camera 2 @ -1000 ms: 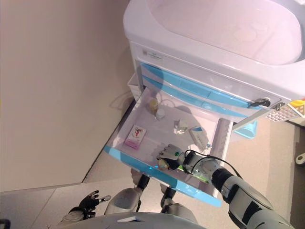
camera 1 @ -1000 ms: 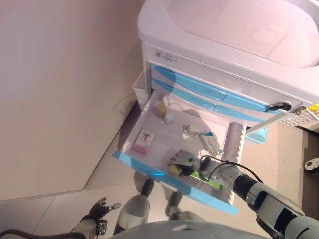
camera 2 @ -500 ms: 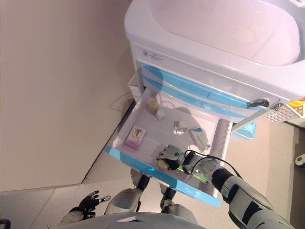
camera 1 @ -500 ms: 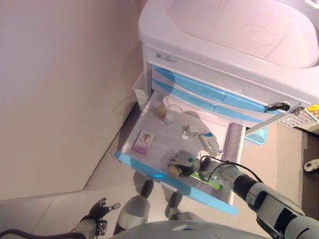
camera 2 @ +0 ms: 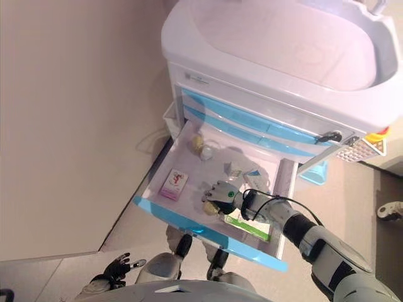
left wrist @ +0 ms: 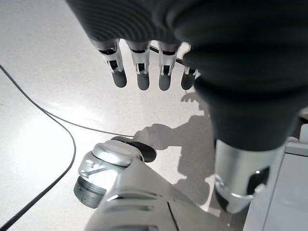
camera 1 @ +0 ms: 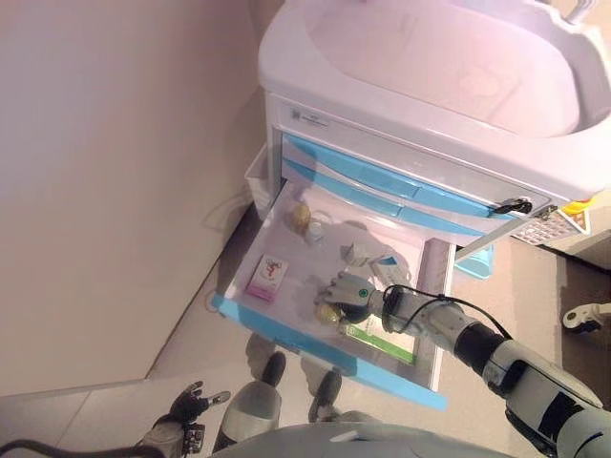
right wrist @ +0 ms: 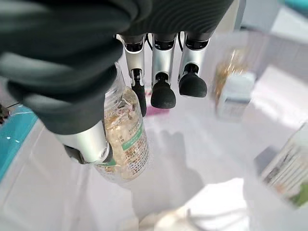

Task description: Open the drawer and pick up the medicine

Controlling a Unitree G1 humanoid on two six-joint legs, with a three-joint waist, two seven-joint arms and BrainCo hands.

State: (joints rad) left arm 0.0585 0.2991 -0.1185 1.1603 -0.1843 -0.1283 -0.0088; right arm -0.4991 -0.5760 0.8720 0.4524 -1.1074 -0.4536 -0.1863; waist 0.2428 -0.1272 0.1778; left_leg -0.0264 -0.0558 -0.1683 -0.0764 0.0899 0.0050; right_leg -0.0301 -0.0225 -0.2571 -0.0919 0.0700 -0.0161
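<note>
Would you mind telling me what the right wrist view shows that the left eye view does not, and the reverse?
Only the right wrist view shows the print on the clear medicine bottle pinched between the right hand's thumb and fingers. Only the left eye view shows the whole open drawer, the pink box, the white cart and the left hand hanging low near the floor. Both show the right hand, that bottle, and a second bottle further back.

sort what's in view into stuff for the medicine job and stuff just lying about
For the job:
open drawer
medicine bottle
right hand

Lying about:
pink box
green and white box
two small bottles at the back
left hand, idle
</note>
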